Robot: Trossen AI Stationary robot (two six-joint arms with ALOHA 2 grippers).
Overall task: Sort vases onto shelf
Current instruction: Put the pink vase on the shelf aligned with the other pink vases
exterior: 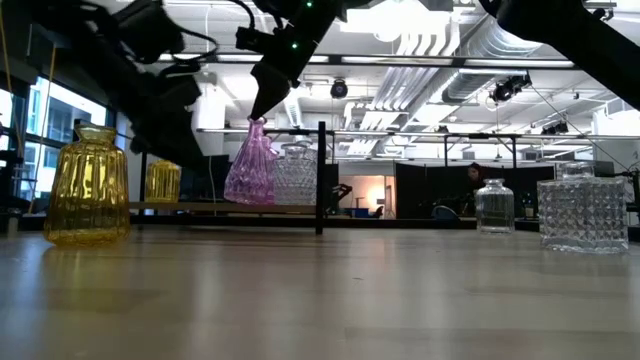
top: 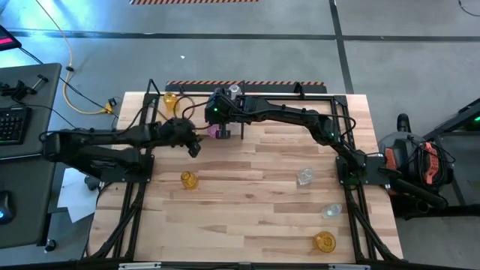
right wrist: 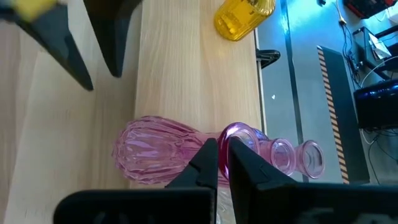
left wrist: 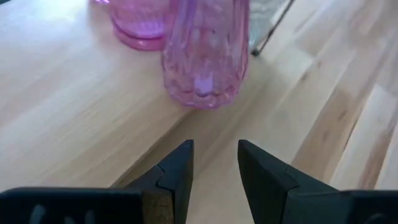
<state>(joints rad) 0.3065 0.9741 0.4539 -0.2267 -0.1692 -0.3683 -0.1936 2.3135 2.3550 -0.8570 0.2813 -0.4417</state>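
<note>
Right wrist view, right end effector clenching pink vase neck, shelf edge near.

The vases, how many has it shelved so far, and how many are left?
A yellow vase, a clear one and a pink one stand on the shelf. The right tool is shut on another pink vase there. Four wait on the table.

Ribbed pink vase, amber vase (translucent) — faceted clear vase
</note>
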